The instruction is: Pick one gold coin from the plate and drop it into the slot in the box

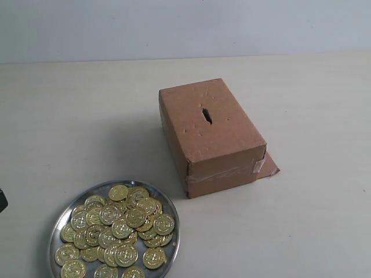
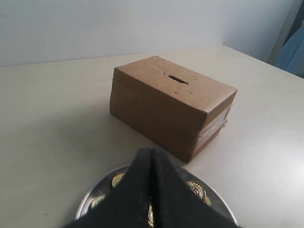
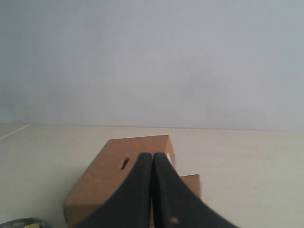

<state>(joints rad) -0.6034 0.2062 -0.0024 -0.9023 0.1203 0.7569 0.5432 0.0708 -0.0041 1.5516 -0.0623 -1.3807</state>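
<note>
The shiny silver plate [image 1: 55,229] lies at the front left, heaped with several gold coins [image 1: 116,229]. To its right and further back stands the brown cardboard box [image 1: 232,133], with the dark ragged slot [image 1: 206,116] in its top face. Clear tape [image 1: 223,174] wraps its near end, and a loose flap [image 1: 269,168] sticks out at its base. My left gripper [image 2: 151,151] hangs shut over the plate [image 2: 223,205] and hides most of the coins [image 2: 195,189]; nothing shows gripped at its tips. My right gripper [image 3: 152,156] is shut and empty, with the box [image 3: 104,180] and slot [image 3: 125,163] beyond it.
The pale tabletop [image 1: 87,127] spreads around the box and plate, with a light wall [image 1: 185,23] behind. A small dark part [image 1: 2,200] pokes in at the exterior view's left edge. Neither gripper's fingers show in the exterior view.
</note>
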